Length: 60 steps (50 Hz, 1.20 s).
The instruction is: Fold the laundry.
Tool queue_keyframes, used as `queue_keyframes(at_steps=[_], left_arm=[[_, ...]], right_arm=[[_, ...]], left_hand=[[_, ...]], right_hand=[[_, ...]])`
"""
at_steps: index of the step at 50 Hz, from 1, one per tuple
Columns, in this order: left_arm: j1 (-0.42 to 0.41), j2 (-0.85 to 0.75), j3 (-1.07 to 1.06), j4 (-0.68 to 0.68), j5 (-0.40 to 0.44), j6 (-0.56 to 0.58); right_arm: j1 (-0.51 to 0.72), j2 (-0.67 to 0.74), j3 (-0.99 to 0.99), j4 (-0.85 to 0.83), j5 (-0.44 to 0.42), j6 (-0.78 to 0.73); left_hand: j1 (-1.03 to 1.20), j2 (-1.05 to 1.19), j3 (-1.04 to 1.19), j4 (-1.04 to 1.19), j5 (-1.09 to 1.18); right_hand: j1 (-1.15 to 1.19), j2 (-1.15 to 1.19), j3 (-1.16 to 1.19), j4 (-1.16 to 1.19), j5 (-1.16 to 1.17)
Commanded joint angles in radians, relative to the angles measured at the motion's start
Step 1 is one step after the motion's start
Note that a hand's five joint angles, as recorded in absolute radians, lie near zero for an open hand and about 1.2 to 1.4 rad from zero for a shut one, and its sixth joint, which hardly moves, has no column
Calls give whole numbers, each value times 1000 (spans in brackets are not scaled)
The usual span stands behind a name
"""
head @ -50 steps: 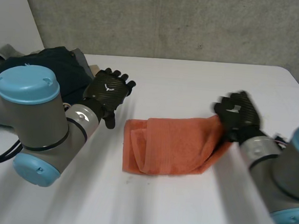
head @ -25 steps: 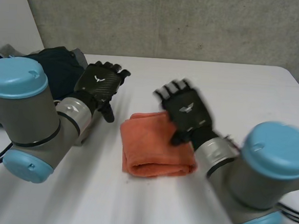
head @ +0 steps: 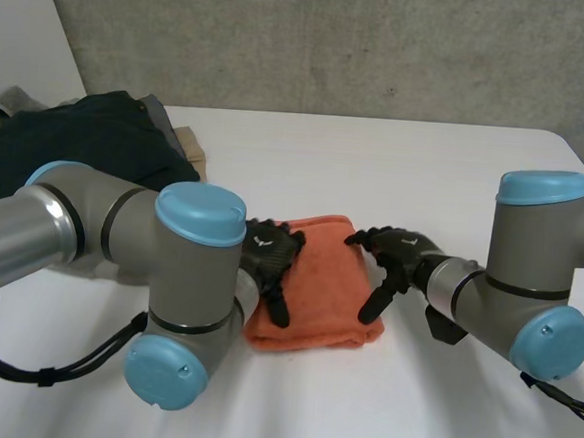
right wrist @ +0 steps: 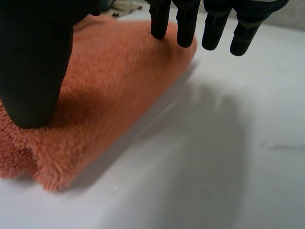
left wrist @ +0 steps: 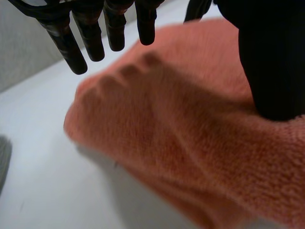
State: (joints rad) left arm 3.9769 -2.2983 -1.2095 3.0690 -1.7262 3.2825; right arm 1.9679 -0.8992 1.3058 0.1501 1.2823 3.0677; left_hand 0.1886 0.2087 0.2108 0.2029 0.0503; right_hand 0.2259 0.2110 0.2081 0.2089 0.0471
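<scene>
An orange towel (head: 323,281) lies folded into a small thick pad in the middle of the white table (head: 426,168). My left hand (head: 269,260) rests open on the pad's left edge. In the left wrist view its straight fingers (left wrist: 114,26) hover just over the towel (left wrist: 190,133) and its thumb presses on the cloth. My right hand (head: 399,259) stands open at the right edge. There the thumb (right wrist: 33,62) lies on the towel (right wrist: 119,71) and the fingers (right wrist: 186,24) reach past its far rim. Neither hand pinches the cloth.
A heap of dark clothes (head: 87,145) sits at the back left of the table, with a beige piece (head: 189,144) at its right side. Bare table surface lies behind, in front of and to the right of the towel.
My right hand carried the towel's right part over to the left, halving it, then let go. Both hands have come down on either side of the folded pad.
</scene>
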Motion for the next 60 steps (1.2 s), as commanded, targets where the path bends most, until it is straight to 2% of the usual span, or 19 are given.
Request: queue_keyframes(at_steps=[1, 6, 13, 17, 21, 22, 23, 24, 27, 29, 34, 43, 45, 46, 47, 48, 54, 57, 60], left_arm=[[41, -1, -51, -16, -4, 3], [53, 45, -48, -16, 19, 22], [61, 167, -19, 1, 141, 78], [94, 220, 25, 10, 266, 80], [122, 247, 79, 2, 449, 78], [125, 250, 99, -4, 541, 78], [125, 250, 103, -7, 577, 78], [126, 250, 110, -13, 667, 77], [130, 252, 120, -30, 796, 71], [131, 254, 123, -39, 838, 71], [126, 254, 130, -49, 850, 72], [125, 263, 127, -49, 850, 71], [125, 263, 123, -49, 850, 71], [125, 263, 122, -49, 850, 71], [125, 263, 117, -49, 850, 72], [125, 263, 116, -49, 850, 72], [125, 264, 111, -49, 849, 72], [126, 276, 114, -49, 849, 71], [128, 292, 116, -44, 843, 68]], right_arm=[[23, 36, -14, 5, -3, -26], [23, -13, 9, -10, 64, -61], [12, -202, 163, -153, 195, -66], [12, -265, 268, -191, 215, -49], [15, -273, 349, -198, 209, -40], [17, -273, 365, -202, 210, -35], [25, -273, 391, -216, 207, -21], [28, -271, 400, -228, 206, -12], [48, -250, 423, -294, 200, 35], [64, -235, 423, -317, 192, 65], [98, -176, 412, -356, 166, 143], [149, -69, 316, -362, 173, 137], [150, -47, 297, -362, 176, 134], [155, -32, 279, -362, 180, 131], [157, -32, 276, -366, 183, 129], [155, -32, 277, -377, 187, 128], [140, -101, 268, -535, 261, 125], [118, -113, 233, -526, 261, 118], [22, -77, 149, -497, 261, 114]], left_hand=[[-13, -33, -35, -28, -49], [-14, -34, -36, -28, -50], [-14, -34, -36, -28, -50], [-14, -34, -36, -28, -50], [-14, -34, -36, -28, -50], [-14, -34, -36, -28, -50], [-14, -34, -36, -28, -50], [-14, -34, -36, -28, -50], [-14, -34, -36, -28, -50], [-14, -34, -36, -28, -50], [-14, -34, -36, -28, -50], [-13, -33, -35, -28, -49], [-13, -33, -35, -28, -49], [-13, -33, -35, -28, -49], [-13, -33, -35, -28, -49], [-13, -33, -35, -28, -49], [-10, -30, -32, -25, -47], [-10, -30, -32, -25, -47], [-10, -30, -32, -25, -47]], right_hand=[[-51, -36, -34, -34, -47], [-51, -36, -34, -34, -47], [-51, -36, -34, -34, -47], [-51, -36, -34, -34, -47], [-51, -36, -34, -34, -47], [-51, -36, -34, -34, -47], [-51, -36, -34, -34, -47], [-51, -36, -34, -34, -47], [-51, -36, -34, -34, -47], [-51, -36, -34, -34, -47], [-51, -36, -34, -34, -47], [-44, -29, -27, -27, -40], [137, 152, 155, 154, 141], [745, 760, 763, 762, 750], [1086, 1101, 1104, 1103, 1090], [1169, 1184, 1187, 1186, 1174], [1170, 1185, 1188, 1187, 1175], [1170, 1185, 1188, 1187, 1175], [1170, 1185, 1188, 1187, 1175]])
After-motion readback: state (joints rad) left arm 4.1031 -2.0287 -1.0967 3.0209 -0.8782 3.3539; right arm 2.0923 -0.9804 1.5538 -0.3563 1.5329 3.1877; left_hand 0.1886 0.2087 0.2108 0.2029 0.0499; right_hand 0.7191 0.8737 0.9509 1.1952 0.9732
